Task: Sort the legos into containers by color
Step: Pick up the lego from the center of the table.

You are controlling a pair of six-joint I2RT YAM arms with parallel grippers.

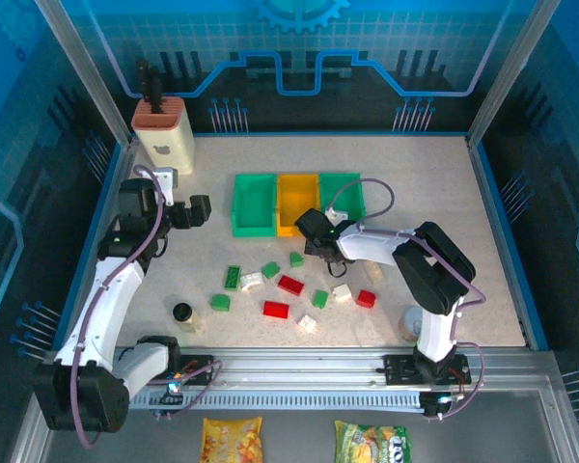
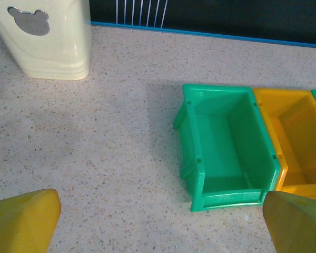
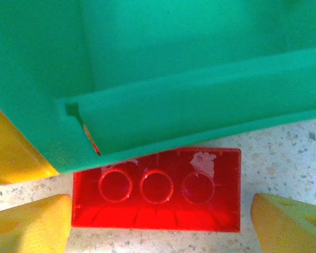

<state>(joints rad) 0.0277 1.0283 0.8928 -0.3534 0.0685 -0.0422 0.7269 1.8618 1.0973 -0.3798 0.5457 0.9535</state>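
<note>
Hovering at the green bin's (image 3: 200, 121) front lip, your right end effector (image 3: 160, 224) stood wide open astride a red brick (image 3: 155, 195), gripping nothing; your left end effector (image 2: 160, 224) gaped empty.

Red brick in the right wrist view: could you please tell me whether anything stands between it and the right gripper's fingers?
Nothing visible does. The red brick lies underside up between the open fingers of the right gripper, with only bare table in both gaps. The front wall of the green bin covers its far edge.
</note>
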